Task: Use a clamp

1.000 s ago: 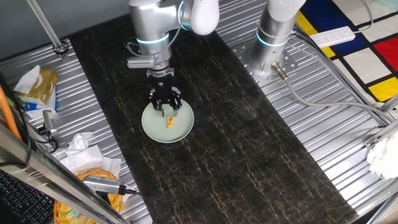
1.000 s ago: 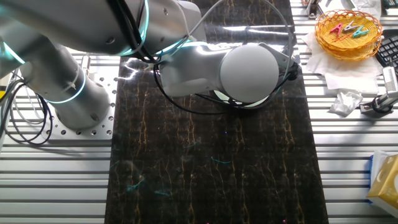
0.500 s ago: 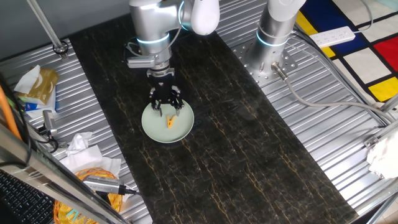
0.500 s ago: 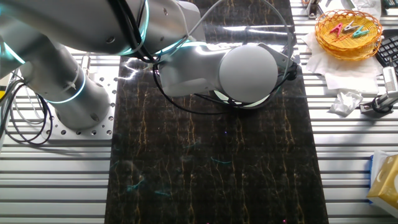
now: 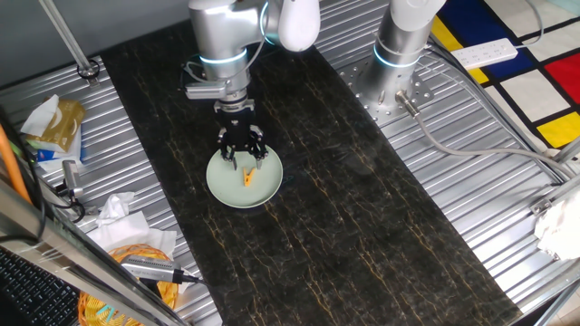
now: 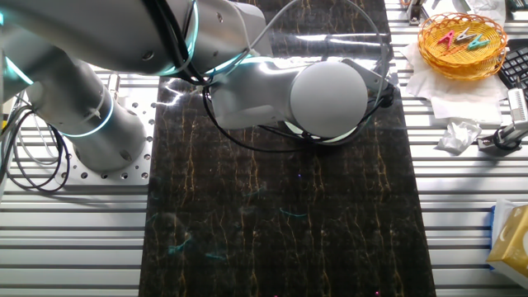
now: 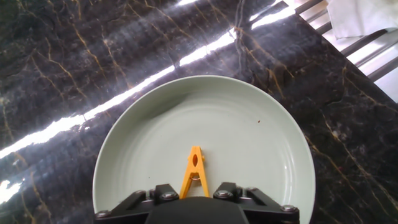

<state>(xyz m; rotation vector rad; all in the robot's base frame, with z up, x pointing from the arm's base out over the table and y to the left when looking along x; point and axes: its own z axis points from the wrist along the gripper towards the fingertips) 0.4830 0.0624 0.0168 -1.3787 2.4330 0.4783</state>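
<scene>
The clamp [image 5: 247, 177] is a small orange clip that lies flat on the round pale green plate [image 5: 222, 188] on the dark marble mat. My gripper [image 5: 242, 156] hangs tilted over the plate's far side, its jaws open and empty. In the hand view the clamp [image 7: 194, 171] lies between my two black fingers [image 7: 163, 194], pointed end away and rear end hidden under the gripper [image 7: 194, 191]. The plate [image 7: 249, 143] takes up the lower middle of that view. In the other fixed view the arm hides the clamp and only a sliver of the plate [image 6: 328, 139] shows.
A yellow wicker basket [image 6: 462, 51] with several coloured clips stands on white tissue at the mat's corner. Crumpled paper and tools [image 5: 136, 258] lie on the metal table beside the mat. A second arm's base [image 5: 399, 54] stands at the far side.
</scene>
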